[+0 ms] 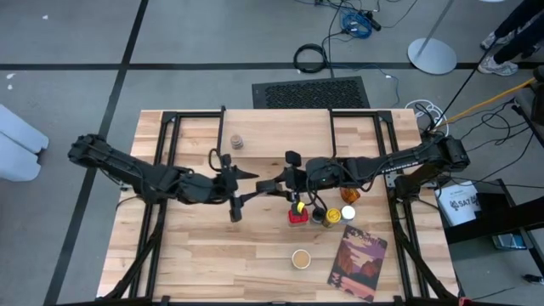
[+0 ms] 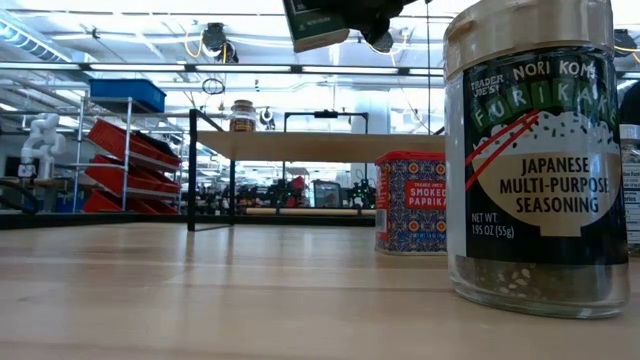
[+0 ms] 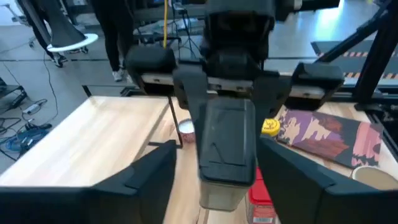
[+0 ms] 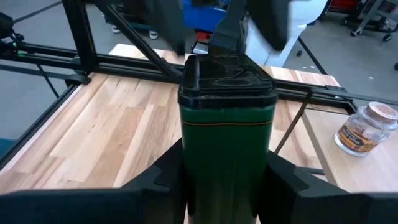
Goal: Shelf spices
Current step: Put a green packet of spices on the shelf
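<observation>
Right gripper (image 4: 227, 180) clamped on green tin (image 4: 227, 124), beside open left gripper (image 3: 214, 180), above paprika (image 1: 297, 216) — seemingly a handover.

A dark green square tin (image 4: 227, 134) has a black lid and a thin yellow line. The smoked paprika tin (image 2: 411, 201) is red with blue ornamental patterning. A dark-labelled seasoning jar (image 2: 541, 150) carries white lettering. The reddish-purple book (image 1: 358, 263) shows landscape artwork on the pale wood-plank surface (image 1: 195, 255).

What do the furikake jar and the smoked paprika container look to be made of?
Furikake jar: apparently clear glass or plastic, since dark seasoning shows through below the glossy label, with a tan cap. Smoked paprika container: likely a printed metal tin, opaque and patterned all over.
</observation>
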